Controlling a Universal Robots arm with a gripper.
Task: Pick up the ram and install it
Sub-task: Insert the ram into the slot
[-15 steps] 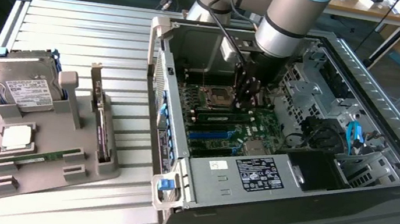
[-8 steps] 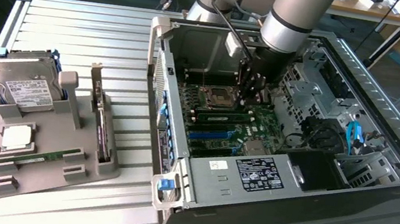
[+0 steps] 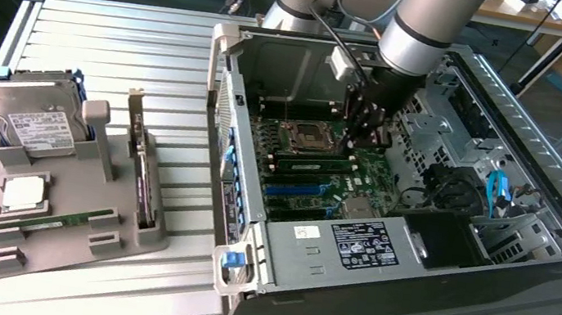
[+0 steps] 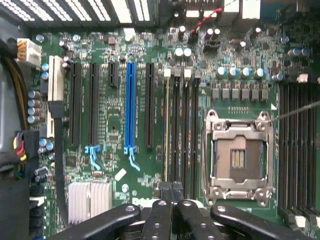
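**A:** Nearest first: what's in the gray holder on the surface?

**B:** It sits at 9 o'clock from the computer case. A green stick stands on edge at its near end. Behind that come a square chip, an upright expansion card and, farthest, a hard drive.

**A:** And the ram?

**B:** The ram looks to be standing edge-up in a slot on the motherboard, inside the case, just beside the empty CPU socket.

**A:** The claw?

**B:** The claw is pinched fully closed with nothing between its fingers, low over one end of the ram slots. I can't tell whether it touches.

**A:** So which step?

**B:** Seating, I'd judge, with the pickup done. That calls for straight, even pressure so the stick doesn't tilt in the slot.
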